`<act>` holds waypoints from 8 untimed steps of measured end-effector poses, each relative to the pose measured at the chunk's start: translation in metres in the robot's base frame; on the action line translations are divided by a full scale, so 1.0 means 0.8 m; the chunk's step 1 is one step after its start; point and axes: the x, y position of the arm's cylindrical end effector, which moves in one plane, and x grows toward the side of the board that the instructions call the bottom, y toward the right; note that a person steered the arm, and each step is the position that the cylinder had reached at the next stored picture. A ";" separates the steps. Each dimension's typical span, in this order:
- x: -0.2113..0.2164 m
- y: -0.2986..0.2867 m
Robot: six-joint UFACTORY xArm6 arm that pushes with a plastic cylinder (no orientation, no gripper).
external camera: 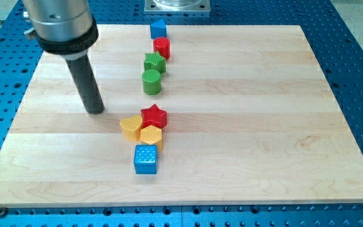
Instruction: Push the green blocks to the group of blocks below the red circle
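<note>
Pale wooden board [282, 126] on a blue perforated table [358, 57]. Near the view's top centre, a column of four: blue house-shaped block [158, 28] with its peak toward the view's top, red cylinder block [162, 47] touching below it, green ridged block [154, 62] (exact outline hard to make out, possibly star or hexagon) overlapping the cylinder's lower left, green cylinder block [151, 81] touching just below. Green pair stacked along the view's vertical; neither block with a readable long axis or heading. Well below, apart from the greens, a tight cluster: red star block [154, 115], yellow heart block [130, 127] at its left, yellow hexagon-like block [151, 135] beneath, blue cube block [146, 159] lowest. Dark rod with my tip [95, 111] on the board, left of both groups, touching nothing. No claw fitted, so no open or closed state to record. Arm housing cut off at the view's top left.
</note>
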 end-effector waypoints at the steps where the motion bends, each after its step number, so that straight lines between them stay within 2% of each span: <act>1: -0.060 0.056; 2: -0.080 0.111; 3: -0.053 0.208; 4: -0.064 0.230; 6: 0.060 0.185; 7: 0.034 0.213; 8: 0.026 0.313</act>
